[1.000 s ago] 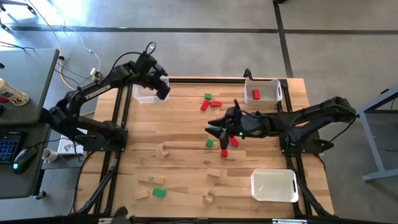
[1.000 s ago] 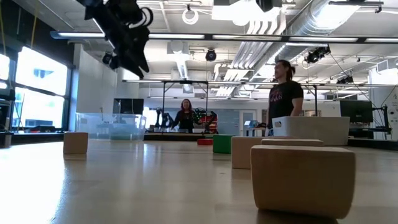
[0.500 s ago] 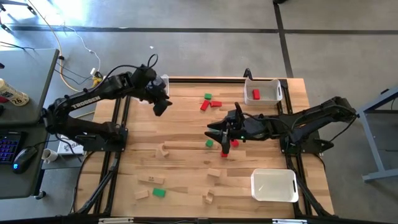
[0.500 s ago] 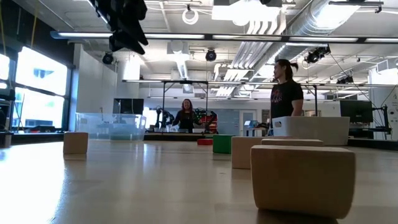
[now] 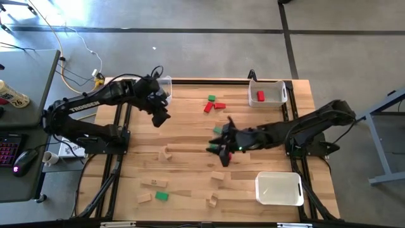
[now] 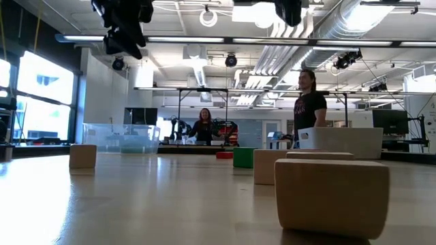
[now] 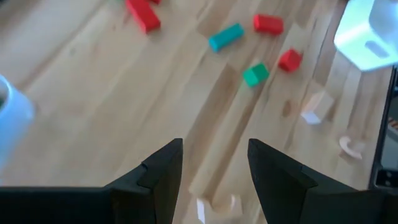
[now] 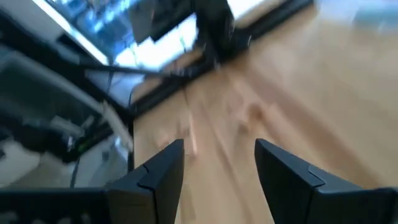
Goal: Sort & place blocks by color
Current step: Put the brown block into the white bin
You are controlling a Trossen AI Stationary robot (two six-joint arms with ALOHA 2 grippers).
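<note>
L arm has swung off the far-left bin (image 5: 166,82) since a sec ago and now hangs over open bench (image 5: 183,136), nearer the middle. Left hand (image 5: 159,118) is part open and empty; wrist cam shows bare wood between the fingers (image 7: 160,177). I read that as a drop done and the arm coming back for another piece.

R arm has stretched further across and toward the near side over the same sec. Right hand (image 5: 219,151) also part open, nothing in it per its wrist cam. From above, the arm now covers the spot where a green and two reds sat, so can't confirm those three right now.

Blocks still mostly unsorted:
- one red block (image 5: 260,96) in the far-right bin (image 5: 278,85)
- near-right bin (image 5: 278,189) looks empty
- green block (image 5: 211,98) and two reds (image 5: 207,107) loose at far centre
- plain wood pieces (image 5: 218,176) and another green (image 5: 162,196) scattered along the near side

Judgement: early on, both hands free, each prob lining up its next pick. Watch the arms don't crowd each other mid-bench.
</note>
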